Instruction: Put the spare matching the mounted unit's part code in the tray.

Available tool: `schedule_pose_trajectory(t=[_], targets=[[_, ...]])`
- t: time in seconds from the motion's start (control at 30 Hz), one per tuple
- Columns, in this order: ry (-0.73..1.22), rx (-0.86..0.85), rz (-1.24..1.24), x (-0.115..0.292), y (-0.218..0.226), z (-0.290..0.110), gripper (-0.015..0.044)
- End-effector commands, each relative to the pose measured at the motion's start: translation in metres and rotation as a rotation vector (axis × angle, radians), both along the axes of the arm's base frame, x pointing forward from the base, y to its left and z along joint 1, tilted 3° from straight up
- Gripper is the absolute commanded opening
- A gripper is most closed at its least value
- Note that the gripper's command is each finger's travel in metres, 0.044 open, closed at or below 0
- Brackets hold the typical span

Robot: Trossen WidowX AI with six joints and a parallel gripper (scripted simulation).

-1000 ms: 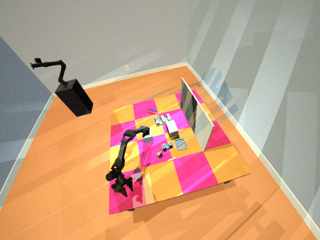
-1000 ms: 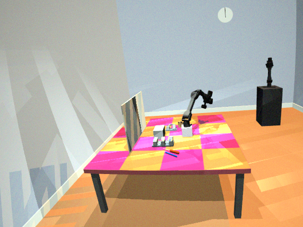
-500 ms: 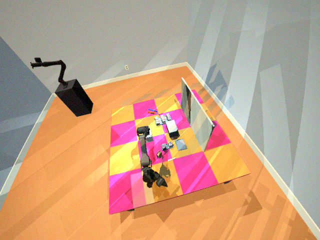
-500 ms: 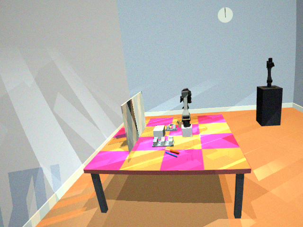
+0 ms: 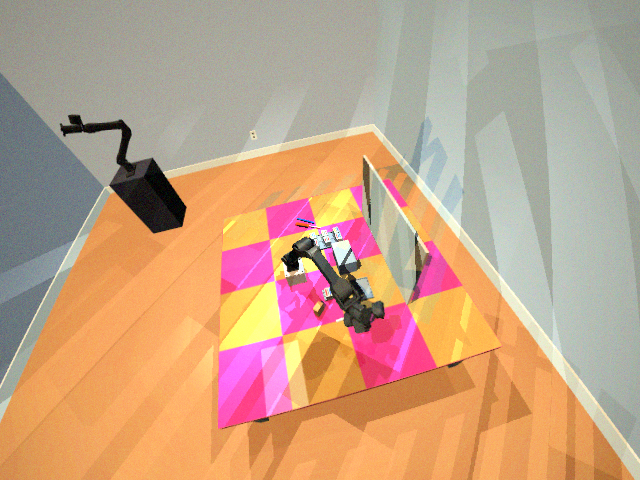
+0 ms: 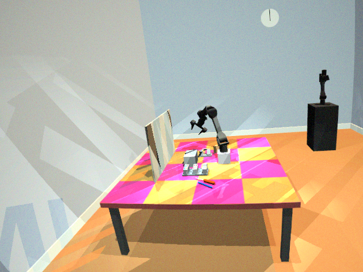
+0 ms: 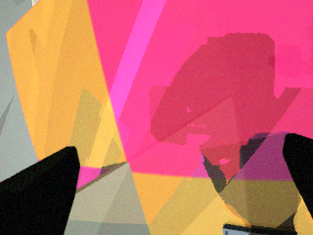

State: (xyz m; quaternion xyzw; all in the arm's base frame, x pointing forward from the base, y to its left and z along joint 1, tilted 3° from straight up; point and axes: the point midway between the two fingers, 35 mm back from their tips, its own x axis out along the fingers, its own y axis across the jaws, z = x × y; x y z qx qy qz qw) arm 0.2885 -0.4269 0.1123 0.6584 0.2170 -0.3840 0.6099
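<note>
My gripper (image 6: pixel 196 130) (image 7: pixel 185 151) is open and empty, high above the table on the side away from the pen. A rack (image 6: pixel 190 173) bears three pale upright units; the middle unit (image 5: pixel 326 237) (image 6: pixel 195 168) shows small coloured marks. A smaller base with pale units (image 5: pixel 327 293) (image 6: pixel 208 151) is partly covered by the arm in the top view. A flat grey tray (image 5: pixel 366 288) lies beside the arm; a dark-edged corner, probably the tray's (image 7: pixel 259 231), shows at the wrist view's bottom edge. Codes are unreadable, and I cannot tell which unit is the mounted one.
A grey box (image 5: pixel 343 253) (image 6: pixel 190 156) stands between the rack and the tray. An upright panel (image 5: pixel 392 222) (image 6: pixel 160 143) (image 7: pixel 108 208) stands along one side. A wooden block (image 5: pixel 318 308), an orange-handled tool (image 5: pixel 302 225) (image 6: pixel 209 181) and a blue pen (image 5: pixel 305 220) (image 6: pixel 205 185) lie on the table.
</note>
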Motion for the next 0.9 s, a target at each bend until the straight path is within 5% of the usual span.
schedule_pose_trajectory(t=[0.0, 0.47, 0.87], targets=[[0.068, -0.057, 0.203, 0.039, 0.051, 0.01, 0.044], [0.331, -0.235, 0.928, 0.116, 0.252, 0.025, 0.044], [0.56, -0.498, 1.716, 0.085, 0.436, 0.05, 0.044]])
